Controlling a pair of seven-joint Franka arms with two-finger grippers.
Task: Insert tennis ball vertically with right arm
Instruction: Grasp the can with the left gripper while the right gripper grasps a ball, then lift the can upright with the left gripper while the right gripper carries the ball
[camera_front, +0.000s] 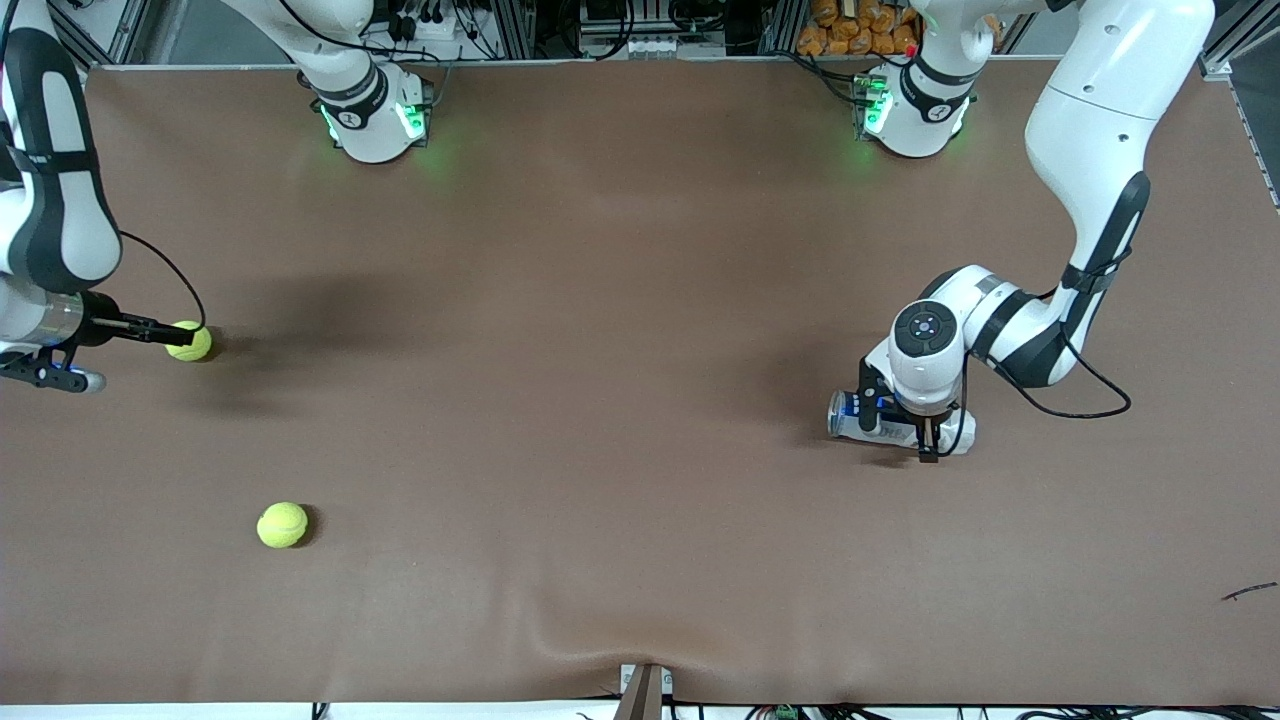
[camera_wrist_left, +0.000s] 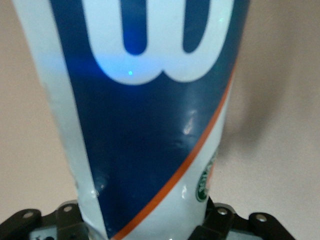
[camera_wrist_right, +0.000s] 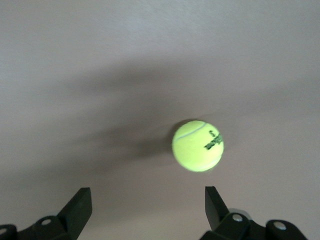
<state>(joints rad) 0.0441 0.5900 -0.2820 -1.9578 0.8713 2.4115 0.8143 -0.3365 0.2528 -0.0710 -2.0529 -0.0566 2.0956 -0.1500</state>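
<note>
A yellow-green tennis ball (camera_front: 189, 341) (camera_wrist_right: 198, 145) lies on the brown table at the right arm's end. My right gripper (camera_front: 160, 330) (camera_wrist_right: 147, 207) hangs high above it, open, its fingertips well short of the ball and nothing between them. A second tennis ball (camera_front: 283, 525) lies nearer the front camera. At the left arm's end a blue-and-white ball can (camera_front: 855, 412) (camera_wrist_left: 150, 125) lies on its side. My left gripper (camera_front: 925, 428) (camera_wrist_left: 145, 216) comes down over it and is shut on its body.
Both arm bases (camera_front: 375, 110) (camera_front: 915, 110) stand along the table edge farthest from the front camera. A small dark scrap (camera_front: 1250, 592) lies near the left arm's end, close to the front edge. A bracket (camera_front: 645, 690) sticks up at the middle of the front edge.
</note>
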